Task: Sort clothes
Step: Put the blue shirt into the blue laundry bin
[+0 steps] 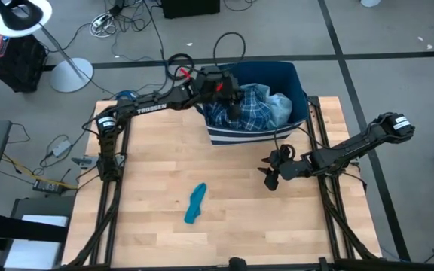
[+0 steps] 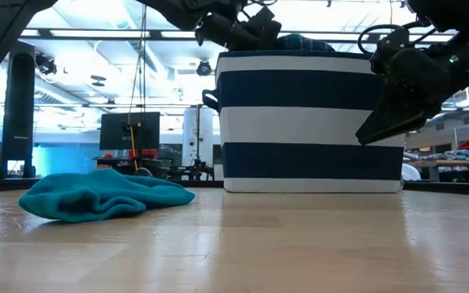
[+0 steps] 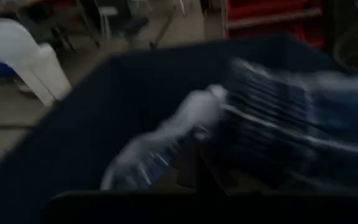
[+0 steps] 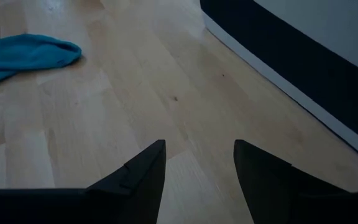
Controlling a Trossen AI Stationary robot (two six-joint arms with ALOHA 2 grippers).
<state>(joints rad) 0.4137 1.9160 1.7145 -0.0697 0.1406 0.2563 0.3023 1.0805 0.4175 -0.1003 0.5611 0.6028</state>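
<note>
A dark-blue bin with white stripes [image 1: 300, 90] stands at the table's far side; it also shows in the low view [image 2: 312, 122]. A blue-white plaid shirt [image 1: 251, 113] and a light-blue denim piece [image 1: 281, 105] lie in it. My left gripper [image 1: 232, 104] is up at the bin's rim, over the plaid shirt [image 3: 272, 137]. A teal sock [image 1: 196, 203] lies flat on the table near its middle, apart from both arms. My right gripper [image 4: 197, 146] is open and empty, just above the table in front of the bin's right corner [image 1: 273, 177].
The bin's wall [image 4: 303, 68] stands close beside my right gripper. Bare wood [image 1: 149, 165] lies to the left of and around the sock [image 4: 23, 53]. Black frame rails run along the table's left [image 1: 111, 188] and right [image 1: 330, 203] sides.
</note>
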